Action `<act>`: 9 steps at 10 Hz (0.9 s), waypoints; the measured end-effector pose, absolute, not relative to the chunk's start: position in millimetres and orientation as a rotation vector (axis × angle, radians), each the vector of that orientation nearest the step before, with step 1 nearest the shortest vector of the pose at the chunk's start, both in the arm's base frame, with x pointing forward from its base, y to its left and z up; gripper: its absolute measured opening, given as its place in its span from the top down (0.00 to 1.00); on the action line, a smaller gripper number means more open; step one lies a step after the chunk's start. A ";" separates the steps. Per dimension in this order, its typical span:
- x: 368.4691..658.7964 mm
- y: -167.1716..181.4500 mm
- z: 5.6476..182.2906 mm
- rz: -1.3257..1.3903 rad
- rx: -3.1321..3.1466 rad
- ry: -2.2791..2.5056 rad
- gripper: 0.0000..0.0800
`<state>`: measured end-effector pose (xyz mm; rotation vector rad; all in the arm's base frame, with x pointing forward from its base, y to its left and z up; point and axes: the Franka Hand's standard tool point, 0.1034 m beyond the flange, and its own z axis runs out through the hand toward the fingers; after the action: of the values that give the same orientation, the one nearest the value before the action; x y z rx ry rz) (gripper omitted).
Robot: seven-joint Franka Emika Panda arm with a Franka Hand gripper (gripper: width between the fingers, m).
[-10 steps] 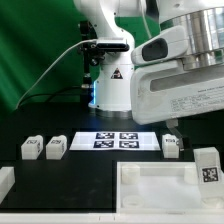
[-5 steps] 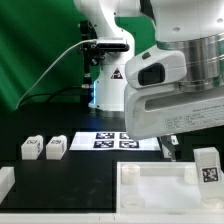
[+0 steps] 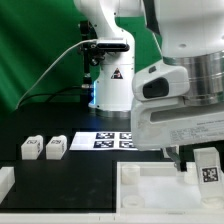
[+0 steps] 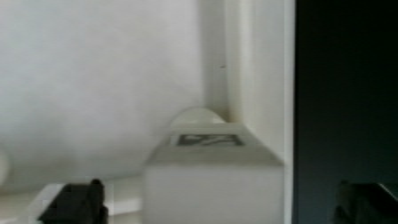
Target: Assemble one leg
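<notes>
Gripper: the gripper [image 4: 222, 203] is hanging wide open, its fingers [image 4: 75, 200] straddling the leg.
Leg: the leg [image 4: 208, 150] is sitting between them, beside what looks like the tray [image 4: 258, 80] rim.
Risk: one finger may be heading for that rim, which would tip the leg.
Around: a spare leg [image 3: 30, 148] and the marker board [image 3: 100, 140] are lying well apart from the gripper and are not obstructing it.

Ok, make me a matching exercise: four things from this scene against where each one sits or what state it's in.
Things:
1 pair of legs
2 marker board
3 rimmed tray part
4 hand

Places or states:
A open, over a tagged leg
B on the black table, exterior view's left
C foreground, exterior view's right
D middle of the table, lying flat

Pairs: 1-B; 2-D; 3-C; 4-A
</notes>
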<state>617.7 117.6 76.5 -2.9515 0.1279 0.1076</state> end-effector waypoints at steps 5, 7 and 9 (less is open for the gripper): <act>617.7 117.2 76.0 0.134 -2.930 0.408 0.64; 617.5 118.2 75.5 0.162 -2.881 0.692 0.64; 622.1 119.8 75.0 0.198 -2.729 1.135 0.64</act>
<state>622.1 119.8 75.0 -2.7294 1.1352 0.1980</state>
